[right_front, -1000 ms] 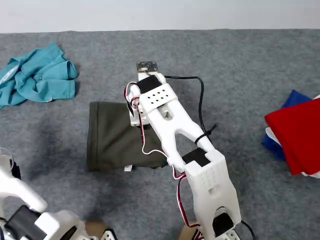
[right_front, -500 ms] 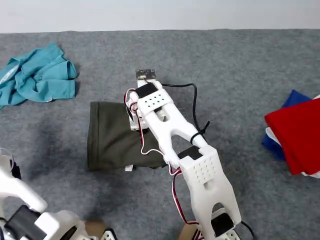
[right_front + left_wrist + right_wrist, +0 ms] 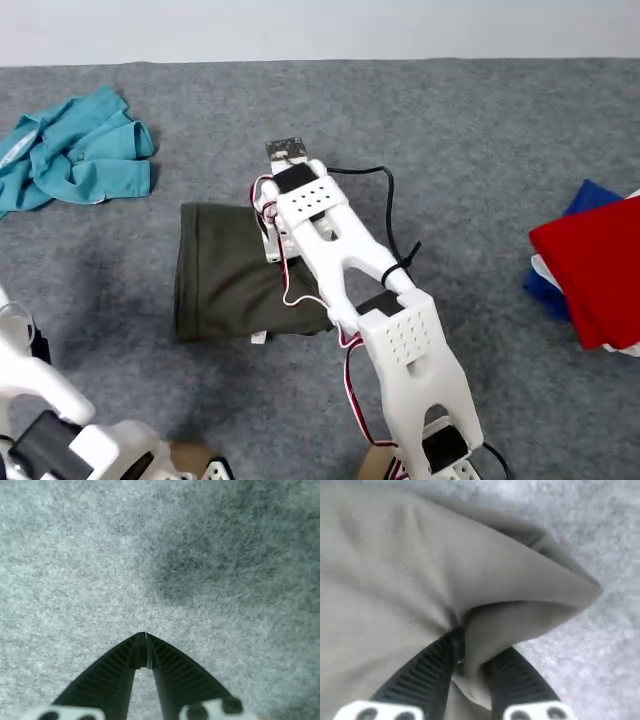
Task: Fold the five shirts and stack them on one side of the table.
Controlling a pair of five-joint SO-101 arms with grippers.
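My right jaws are pinched tight on a raised fold at the edge of the olive shirt, which lies part-folded mid-desk. My left jaws are closed on nothing, over bare desk. I judge this mid-fold: next I should drag and turn the whole shirt to the right, then take the shirt to the folded pile. The teal shirt lies crumpled.

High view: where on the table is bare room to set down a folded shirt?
Widest bare patch: between the right arm and the red-topped stack. Another: the far strip beyond the olive shirt, beside the teal shirt. Crowded: the middle, where the right gripper pinches the olive shirt.
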